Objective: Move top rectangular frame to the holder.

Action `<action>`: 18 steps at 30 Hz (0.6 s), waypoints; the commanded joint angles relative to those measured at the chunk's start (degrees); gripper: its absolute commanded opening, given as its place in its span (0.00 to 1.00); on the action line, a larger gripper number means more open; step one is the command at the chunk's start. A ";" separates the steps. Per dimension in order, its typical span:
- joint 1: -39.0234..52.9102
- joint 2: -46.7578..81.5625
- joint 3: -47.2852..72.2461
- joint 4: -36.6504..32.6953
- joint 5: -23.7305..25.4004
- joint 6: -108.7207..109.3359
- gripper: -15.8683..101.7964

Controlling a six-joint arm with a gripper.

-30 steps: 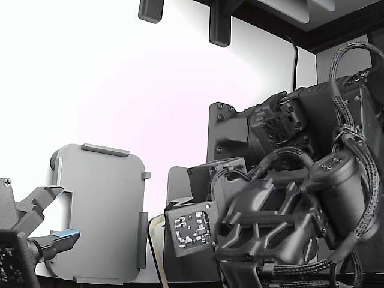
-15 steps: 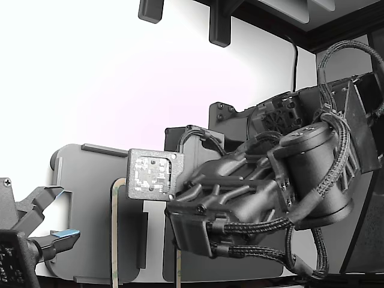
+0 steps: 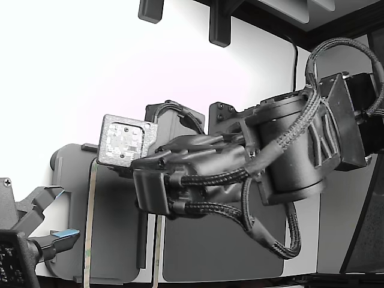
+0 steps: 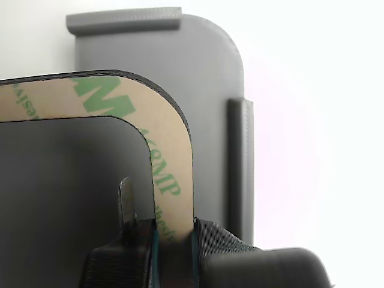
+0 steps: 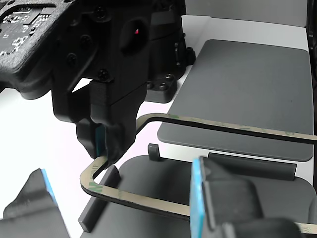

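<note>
The top rectangular frame (image 4: 173, 150) is thin and cream-beige with green print and a dark edge. My gripper (image 4: 174, 243) is shut on its side strip near a rounded corner. In the other view the gripper (image 5: 106, 148) holds the frame (image 5: 218, 127) tilted, one corner low over the light grey holder (image 5: 163, 181). In the exterior view the frame's strips (image 3: 89, 222) hang over the holder (image 3: 117, 198) at the left. The holder's raised tabs (image 4: 240, 168) show beside the frame's corner.
A dark grey flat mat (image 5: 247, 84) lies beside the holder, also in the exterior view (image 3: 222, 252). A second gripper with blue pads (image 3: 60, 239) sits at the exterior view's lower left, close to the holder. It fills the other view's foreground (image 5: 203, 198). A black bracket (image 5: 163, 74) stands behind.
My arm has swung to the exterior view's left and risen, carrying the frame from over the dark mat to over the holder. The second gripper has not moved.
</note>
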 commanded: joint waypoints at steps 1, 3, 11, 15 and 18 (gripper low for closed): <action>-1.85 0.79 -1.76 -0.53 -0.53 -0.88 0.04; -2.55 0.18 -2.20 -1.23 -0.97 -1.85 0.04; -4.04 -4.13 -5.27 -1.41 -1.05 -3.96 0.04; -4.13 -5.45 -6.06 -1.49 -0.53 -3.96 0.04; -4.31 -5.71 -5.98 -1.67 -0.53 -4.31 0.04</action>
